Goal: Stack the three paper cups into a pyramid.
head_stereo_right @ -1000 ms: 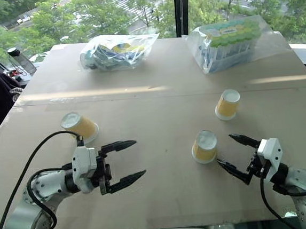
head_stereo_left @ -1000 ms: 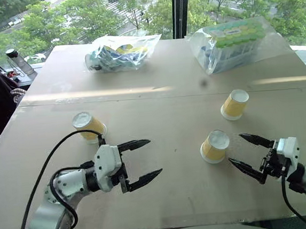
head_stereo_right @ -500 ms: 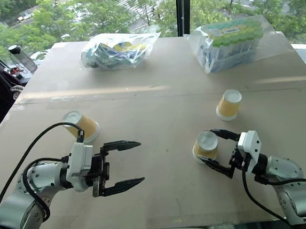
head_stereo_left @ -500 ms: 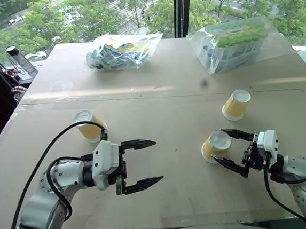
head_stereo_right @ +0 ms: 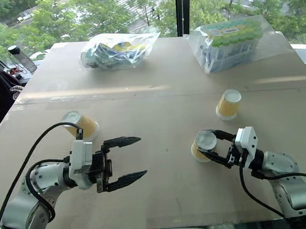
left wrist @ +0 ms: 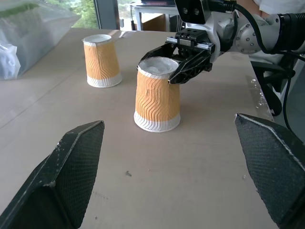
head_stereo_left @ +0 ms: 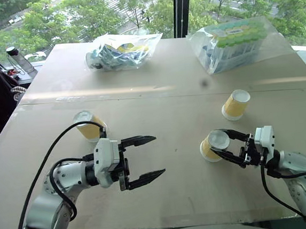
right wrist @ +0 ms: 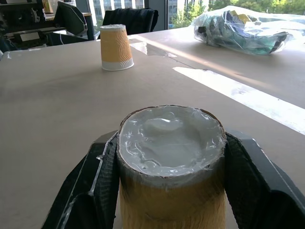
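gripping the near cup (head_stereo_left: 214, 145), right gripper (head_stereo_left: 230, 146) has its fingers clamped on it.

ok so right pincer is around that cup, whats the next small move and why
Probably lift it straight up a little. The right pincer is shut on the near cup, gripping just under its upturned base, and the cup's rim sits on the table. Clearing the surface first should let it travel toward the cup behind it without dragging.
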